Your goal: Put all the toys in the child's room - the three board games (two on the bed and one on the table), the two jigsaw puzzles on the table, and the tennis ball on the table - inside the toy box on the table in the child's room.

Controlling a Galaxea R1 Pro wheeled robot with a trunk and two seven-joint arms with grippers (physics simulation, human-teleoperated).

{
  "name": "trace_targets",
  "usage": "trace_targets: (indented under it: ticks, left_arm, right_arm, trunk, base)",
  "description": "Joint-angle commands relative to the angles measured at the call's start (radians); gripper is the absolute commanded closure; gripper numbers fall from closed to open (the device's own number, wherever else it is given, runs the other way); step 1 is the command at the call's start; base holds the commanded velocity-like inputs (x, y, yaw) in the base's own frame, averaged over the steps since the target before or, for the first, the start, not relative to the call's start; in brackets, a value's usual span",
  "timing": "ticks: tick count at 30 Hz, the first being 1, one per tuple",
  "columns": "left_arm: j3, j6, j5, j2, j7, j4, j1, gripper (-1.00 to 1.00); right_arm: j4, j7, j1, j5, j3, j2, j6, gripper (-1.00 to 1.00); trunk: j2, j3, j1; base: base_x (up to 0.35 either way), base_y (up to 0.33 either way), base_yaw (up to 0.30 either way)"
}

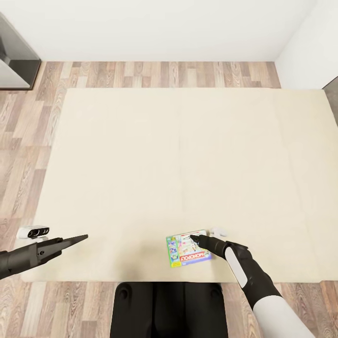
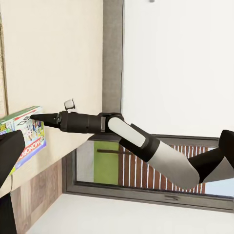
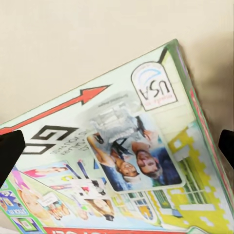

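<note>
The Monopoly board game is lying flat on the beige bed, low in the head view and a little right of centre, close to the bed's near edge. Its green-edged cover is facing up, with the red "Monopoly" banner running along the side nearest me. In the right wrist view the box is taking up most of the frame, tilted, showing a red arrow, a "USA" badge and a photo of people on the lid.

I am reaching my right pincer down over the upper right part of the box, its dark tip lying over the cover. In the left wrist view that pincer is tapering to a single point at the box's edge, but its fingers are wide open; whether it is touching the lid, I cannot tell.

My left pincer is hovering over the bed at the lower left of the head view, well apart from the game, its fingers spread wide open with nothing between them.

Wood plank floor is surrounding the bed, with a white wall along the top of the frame.
</note>
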Motion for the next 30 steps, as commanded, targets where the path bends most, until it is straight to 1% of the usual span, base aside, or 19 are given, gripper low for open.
trace_targets:
  ticks: [1,30]
  left_arm:
    - [0.0,0.011,0.0,0.0,-0.004,0.0,0.0,-1.0]
    - [0.0,0.011,0.0,0.001,-0.004,0.0,0.0,-1.0]
  right_arm:
    - [-0.001,0.001,0.0,-0.002,-0.001,0.0,0.005,-1.0]
    - [-0.001,0.001,0.0,-0.002,0.001,0.0,0.005,-1.0]
  trunk:
    - [-0.002,-0.001,0.001]
    - [-0.002,-0.001,0.001]
  base:
    - [0.0,0.076,0.0]
    - [0.0,0.042,0.0]
